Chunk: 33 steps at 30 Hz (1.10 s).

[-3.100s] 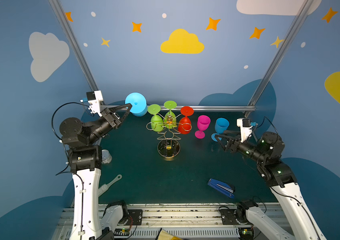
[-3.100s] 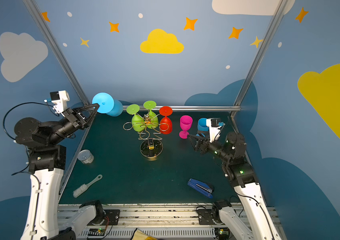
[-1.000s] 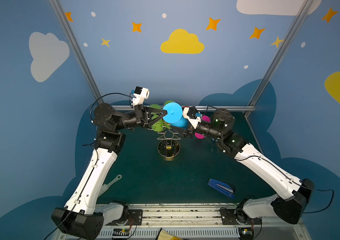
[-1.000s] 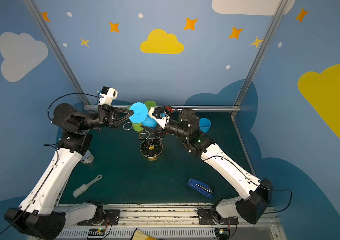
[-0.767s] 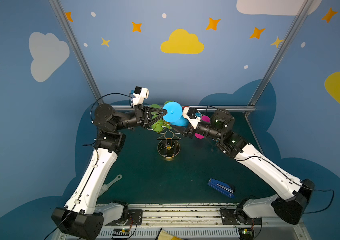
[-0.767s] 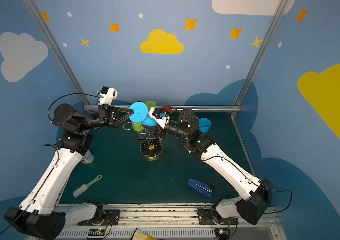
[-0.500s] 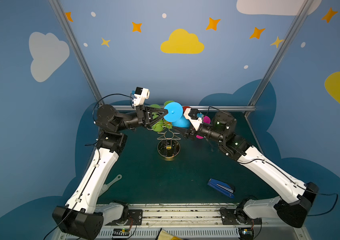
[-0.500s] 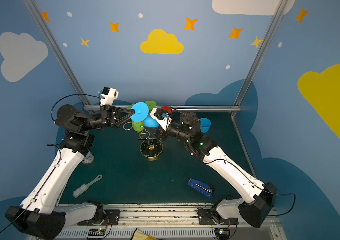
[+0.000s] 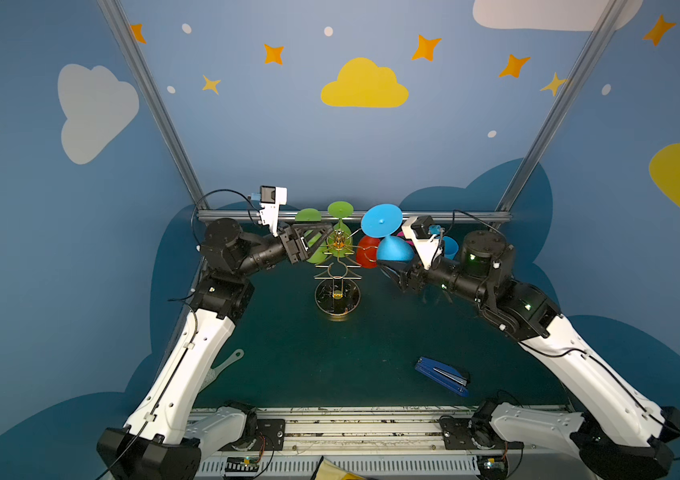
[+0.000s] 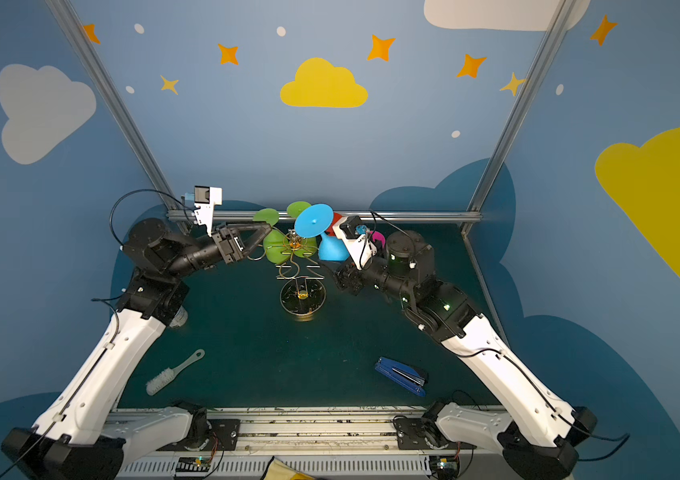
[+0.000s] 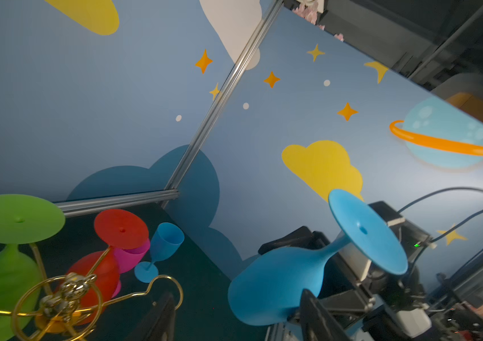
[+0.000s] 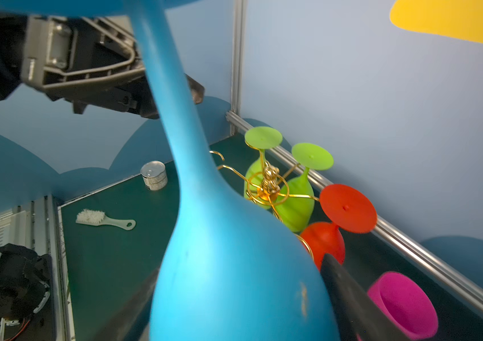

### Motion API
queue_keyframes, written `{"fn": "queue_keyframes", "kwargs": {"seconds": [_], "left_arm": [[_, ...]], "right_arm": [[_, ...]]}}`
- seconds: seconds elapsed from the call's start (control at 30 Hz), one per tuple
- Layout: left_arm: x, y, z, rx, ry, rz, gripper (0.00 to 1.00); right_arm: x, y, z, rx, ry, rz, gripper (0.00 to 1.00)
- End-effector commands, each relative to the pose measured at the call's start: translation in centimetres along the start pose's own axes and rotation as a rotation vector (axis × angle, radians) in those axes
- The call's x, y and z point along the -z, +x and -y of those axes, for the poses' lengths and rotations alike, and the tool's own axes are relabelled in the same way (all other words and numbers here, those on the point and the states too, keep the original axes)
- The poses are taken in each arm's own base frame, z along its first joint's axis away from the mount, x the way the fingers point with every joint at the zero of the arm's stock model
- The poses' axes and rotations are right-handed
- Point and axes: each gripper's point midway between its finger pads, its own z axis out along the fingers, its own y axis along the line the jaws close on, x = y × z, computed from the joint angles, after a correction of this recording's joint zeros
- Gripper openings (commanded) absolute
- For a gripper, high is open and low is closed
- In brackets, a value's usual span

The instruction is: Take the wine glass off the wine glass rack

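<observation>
Inverted blue wine glass (image 9: 394, 250) tilts beside gold rack (image 9: 337, 296).

No writing, brand or number can be read anywhere; the label on the tin (image 12: 154, 176) is too blurred.

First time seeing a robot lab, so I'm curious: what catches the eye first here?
A bright blue wine glass, foot up, gripped by its bowl in the right arm's jaws at the back middle. Beside it stands the gold wine glass rack, two green glasses and a red glass hanging on it.
</observation>
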Motion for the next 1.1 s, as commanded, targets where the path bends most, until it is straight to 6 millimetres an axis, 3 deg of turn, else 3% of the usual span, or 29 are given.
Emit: {"fn": "queue_keyframes", "kwargs": {"seconds": [0.0,0.13,0.37,0.67,1.07], "left_arm": [[0.7,-0.3,-0.5,-0.477,-0.111,0.112,0.64],[0.4,0.2,0.7,-0.722,-0.112,0.146,0.63],[-0.6,1.9,1.8,-0.839,-0.029,0.153,0.60],[-1.6,2.9,1.7,-0.871,-0.047,0.132,0.59],[-1.4,3.2,1.6,-0.875,-0.058,0.117,0.51]], "right_arm": [[1.6,2.2,1.1,-0.055,0.080,-0.128,0.39],[1.8,2.9,0.9,-0.075,0.071,-0.172,0.38],[0.0,3.0,0.0,-0.098,0.015,-0.201,0.37],[-2.4,3.1,-2.6,-0.084,-0.074,-0.241,0.35],[-3.9,5.2,-5.8,-0.074,-0.144,-0.330,0.35]]}}
